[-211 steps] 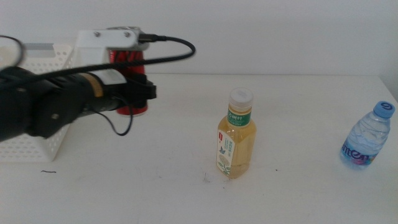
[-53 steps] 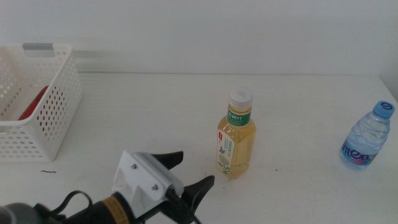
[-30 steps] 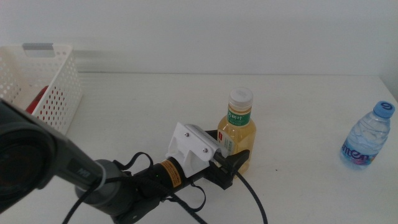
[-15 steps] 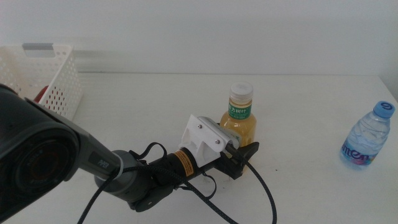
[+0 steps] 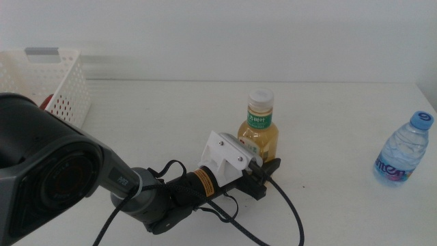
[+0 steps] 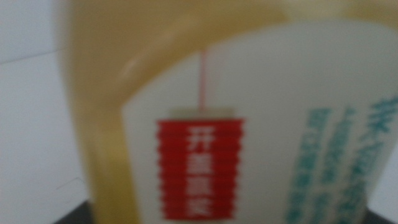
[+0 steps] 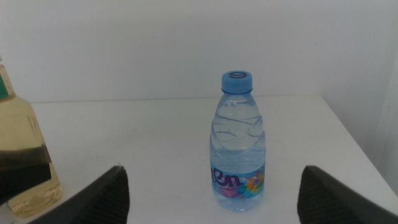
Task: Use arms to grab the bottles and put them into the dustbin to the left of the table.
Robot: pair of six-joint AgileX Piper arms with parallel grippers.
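White tabletop (image 5: 136,116) — now bearing left gripper (image 5: 263,179) clamping the yellow white-capped tea bottle (image 5: 259,131), tilting it, beginning the lift; right gripper (image 7: 211,186) waiting apart, facing clear blue-capped water bottle (image 7: 237,142); white perforated basket (image 5: 65,82) far left.

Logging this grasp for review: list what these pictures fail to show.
- Left claw, middle view: its housing hides the contact with the tea bottle.
- Tea bottle, left wrist view: blurred, cap cut off.
- Basket, middle view: contents mostly hidden behind the arm.
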